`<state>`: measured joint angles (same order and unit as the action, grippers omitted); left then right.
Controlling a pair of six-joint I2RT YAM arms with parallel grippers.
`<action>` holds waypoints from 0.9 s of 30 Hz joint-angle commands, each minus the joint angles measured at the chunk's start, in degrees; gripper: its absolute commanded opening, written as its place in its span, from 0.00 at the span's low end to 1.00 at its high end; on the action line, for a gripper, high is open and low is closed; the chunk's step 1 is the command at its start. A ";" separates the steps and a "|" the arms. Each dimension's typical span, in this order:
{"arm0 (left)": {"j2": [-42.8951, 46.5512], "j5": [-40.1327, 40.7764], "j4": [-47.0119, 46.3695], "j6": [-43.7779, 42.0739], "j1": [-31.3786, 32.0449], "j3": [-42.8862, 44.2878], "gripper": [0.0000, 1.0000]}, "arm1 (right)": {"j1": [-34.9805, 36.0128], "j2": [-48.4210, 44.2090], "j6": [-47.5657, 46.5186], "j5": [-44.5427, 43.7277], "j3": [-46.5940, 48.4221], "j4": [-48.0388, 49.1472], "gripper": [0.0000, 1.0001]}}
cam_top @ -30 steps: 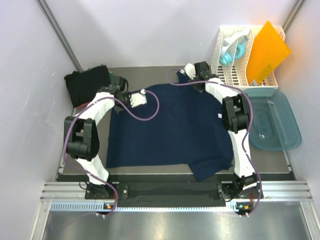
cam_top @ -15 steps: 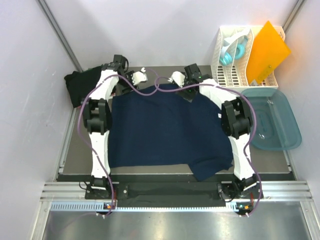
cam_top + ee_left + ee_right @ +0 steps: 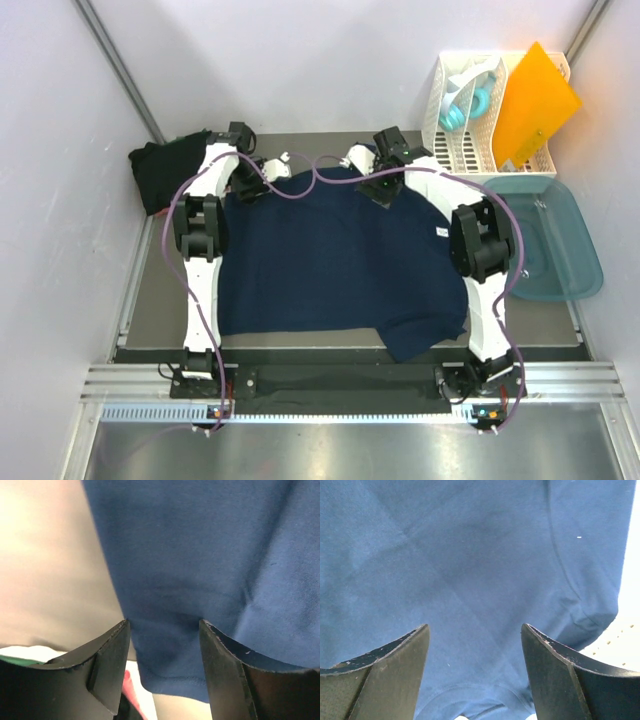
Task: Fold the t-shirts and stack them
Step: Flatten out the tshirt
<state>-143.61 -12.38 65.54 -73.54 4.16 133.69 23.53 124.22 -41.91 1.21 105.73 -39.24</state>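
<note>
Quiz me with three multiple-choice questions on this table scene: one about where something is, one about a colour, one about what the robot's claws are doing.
1. Where is the black pile of cloth?
A. far left corner of the table
B. near right corner
C. dead centre

2. What colour is the spread-out shirt?
A. red
B. navy blue
C. white

3. How are the left gripper and right gripper?
A. both open
B. both shut on the shirt
C. one open, one shut

Answers:
1 A, the top view shows the pile at the far left corner.
2 B, the cloth is dark blue in every view.
3 A, each wrist view shows fingers spread wide above the cloth.
</note>
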 commanded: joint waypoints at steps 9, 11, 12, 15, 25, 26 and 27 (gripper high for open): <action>-3.87 0.69 -1.73 -0.03 -1.00 -1.41 0.25 | 2.57 -6.36 2.01 1.77 -0.17 -1.09 0.72; -4.31 1.13 -2.25 0.41 -1.00 -1.50 0.00 | 2.93 -6.45 1.48 1.86 -0.79 -1.45 0.72; -4.31 1.22 -2.69 1.46 -1.00 -1.50 0.00 | 2.93 -6.28 0.96 1.86 -0.79 -1.97 0.71; -3.08 1.66 -4.88 3.13 -0.91 -2.73 0.00 | 3.01 -4.87 -0.10 2.48 -1.49 -3.38 0.71; 8.52 0.87 -14.30 7.36 -1.00 -13.36 0.00 | 3.72 6.02 -2.21 1.34 0.17 -6.37 0.47; 9.65 0.78 -14.30 7.36 -1.00 -13.71 0.00 | 3.63 6.38 -2.30 1.42 0.52 -6.63 0.41; 10.01 0.69 -14.38 7.36 -1.00 -13.89 0.00 | 3.63 6.82 -2.21 1.42 0.87 -6.63 0.26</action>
<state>-138.23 -11.55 55.16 -67.31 4.03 121.91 26.41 128.66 -43.55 2.68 104.55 -44.73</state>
